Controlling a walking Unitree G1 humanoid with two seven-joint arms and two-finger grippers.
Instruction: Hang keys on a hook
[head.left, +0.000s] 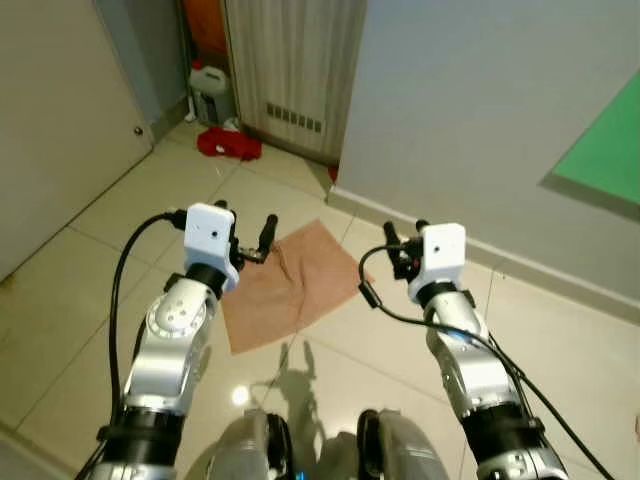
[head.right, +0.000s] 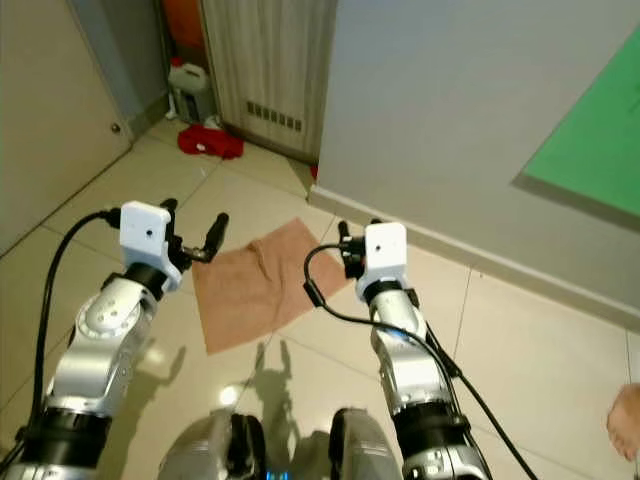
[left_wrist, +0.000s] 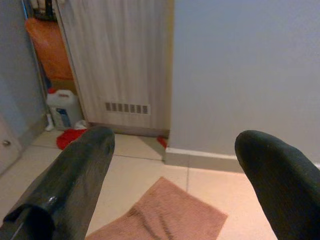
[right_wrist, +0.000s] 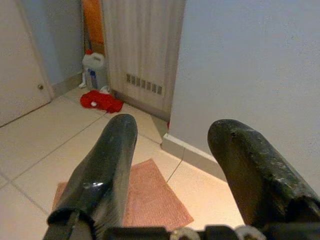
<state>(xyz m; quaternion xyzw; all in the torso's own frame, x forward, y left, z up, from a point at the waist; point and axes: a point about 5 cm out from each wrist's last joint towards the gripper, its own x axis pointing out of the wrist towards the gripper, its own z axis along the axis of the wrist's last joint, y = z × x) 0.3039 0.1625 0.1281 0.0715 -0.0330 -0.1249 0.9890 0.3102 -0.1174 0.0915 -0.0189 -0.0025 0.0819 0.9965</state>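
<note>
Over the tiled floor (head.left: 90, 300): both arms raised, well apart.
Left gripper (head.left: 250, 235): jaws spread, empty.
Right gripper (head.left: 400, 245): jaws spread, empty.
Mat (head.left: 290, 285): between the arms, corner near the wall skirting (head.left: 520, 265).
Open room: bare tiles leftward toward the red cloth (head.left: 228, 144).
Keys, hook: cannot tell where.

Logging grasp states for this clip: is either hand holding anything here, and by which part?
Nothing is held. The left hand and right hand are both open, with the pinkish-brown cloth mat on the floor beyond them.
</note>
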